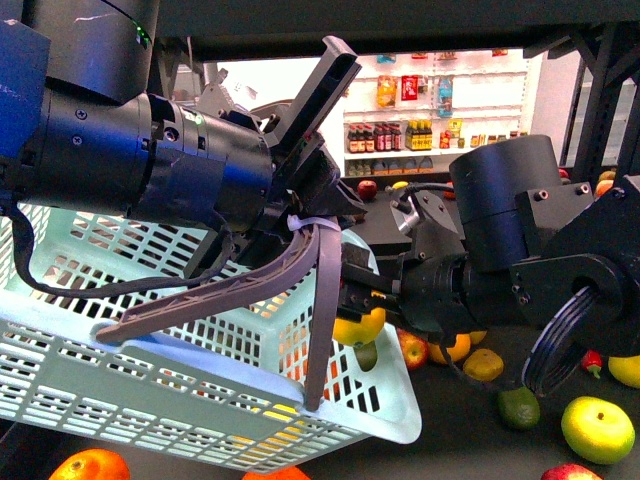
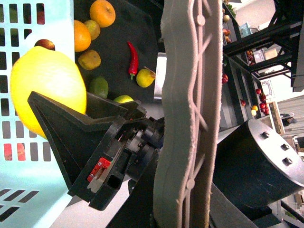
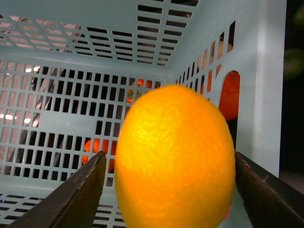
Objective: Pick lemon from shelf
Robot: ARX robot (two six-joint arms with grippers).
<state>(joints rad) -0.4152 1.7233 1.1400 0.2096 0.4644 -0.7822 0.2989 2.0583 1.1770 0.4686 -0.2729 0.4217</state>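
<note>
The lemon, bright yellow and oval, sits between the fingers of my open right gripper, with a narrow gap on each side. Behind it is the inside of the pale blue slotted basket. In the front view the lemon is at the basket's near corner, under the right gripper. My left gripper is shut on the grey basket handle, and the basket hangs tilted. The handle fills the left wrist view beside the lemon. The shelf tray lies dark below.
Loose fruit lies on the tray: a yellow-green apple, a green fruit, oranges and a red chili. White shelves of bottles stand far behind. A black frame post rises at the right.
</note>
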